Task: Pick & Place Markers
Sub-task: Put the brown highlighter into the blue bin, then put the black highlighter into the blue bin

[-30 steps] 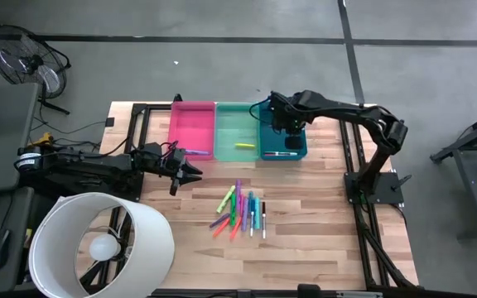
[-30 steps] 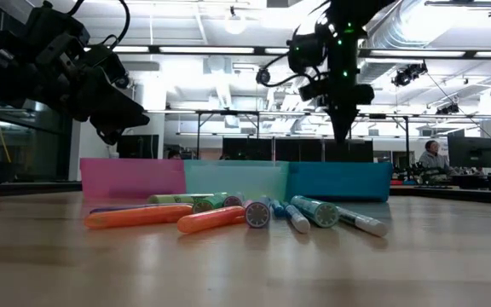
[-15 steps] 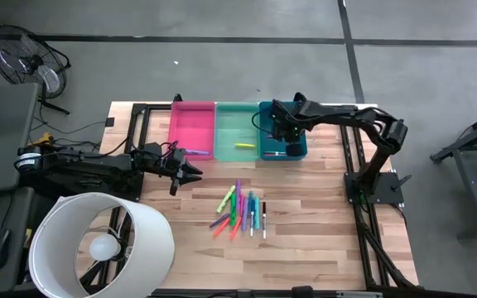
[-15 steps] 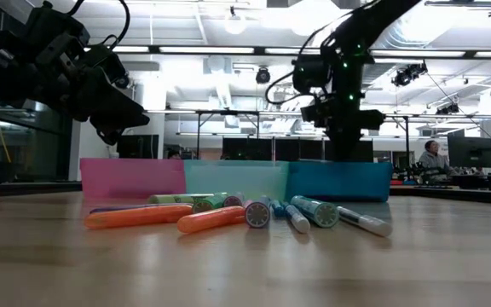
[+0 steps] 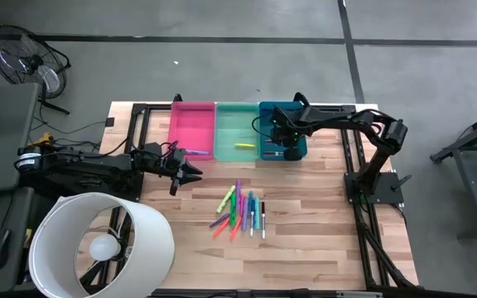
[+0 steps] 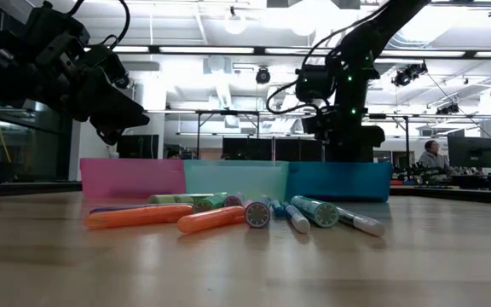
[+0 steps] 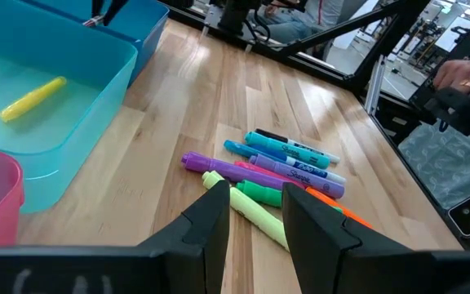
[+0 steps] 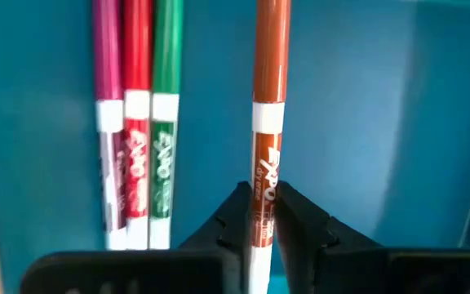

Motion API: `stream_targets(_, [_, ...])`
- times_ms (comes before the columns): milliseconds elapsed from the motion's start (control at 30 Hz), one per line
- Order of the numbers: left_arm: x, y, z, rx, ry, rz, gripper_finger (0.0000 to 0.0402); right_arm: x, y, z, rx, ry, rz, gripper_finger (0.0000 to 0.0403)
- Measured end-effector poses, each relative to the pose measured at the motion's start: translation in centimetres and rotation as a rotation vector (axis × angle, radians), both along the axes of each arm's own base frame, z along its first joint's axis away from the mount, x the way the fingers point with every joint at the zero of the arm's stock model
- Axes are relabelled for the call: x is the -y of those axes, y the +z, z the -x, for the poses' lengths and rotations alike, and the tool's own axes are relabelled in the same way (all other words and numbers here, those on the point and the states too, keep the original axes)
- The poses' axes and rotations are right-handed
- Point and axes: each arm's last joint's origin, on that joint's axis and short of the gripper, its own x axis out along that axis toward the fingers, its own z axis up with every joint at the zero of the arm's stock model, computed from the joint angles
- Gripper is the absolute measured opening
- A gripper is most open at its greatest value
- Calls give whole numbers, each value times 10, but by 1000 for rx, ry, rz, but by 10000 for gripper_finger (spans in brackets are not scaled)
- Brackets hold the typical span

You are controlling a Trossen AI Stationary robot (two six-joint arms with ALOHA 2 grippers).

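Markers lie heaped mid-counter; one brown marker is pinched in the right gripper low inside the blue bin. Jaws should be parted fully before lifting. Left gripper waits, half-open, empty.

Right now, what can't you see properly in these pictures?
- High view: the right gripper covers part of the blue bin, so the markers inside are hidden.
- Low view: the bin walls hide everything in the bins.
- Right wrist view: the brown marker runs off the top edge; whether the fingers have let it go is unclear.
- Left wrist view: the left gripper covers part of the marker pile.
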Motion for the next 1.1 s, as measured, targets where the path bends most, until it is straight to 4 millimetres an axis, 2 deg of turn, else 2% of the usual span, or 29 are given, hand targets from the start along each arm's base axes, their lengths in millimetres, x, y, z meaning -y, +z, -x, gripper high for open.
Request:
stream_targets(167, [0,0,0,0,0,0,111,-2,-2,0,4,4,-10,73])
stream_targets(400, [0,0,0,0,0,0,111,-10,-1,-5,3,32,-4,77])
stream_targets(567, [0,0,0,0,0,0,111,-15,3,-9,-55,-62,163,77])
stream_targets(700, [0,0,0,0,0,0,111,-16,18,-15,-50,-244,278,78])
stream_targets(800, [0,0,0,0,0,0,111,-21,35,-21,-20,-368,271,78])
stream_targets(1100, [0,0,0,1,0,0,111,-53,89,-46,177,-657,-97,79])
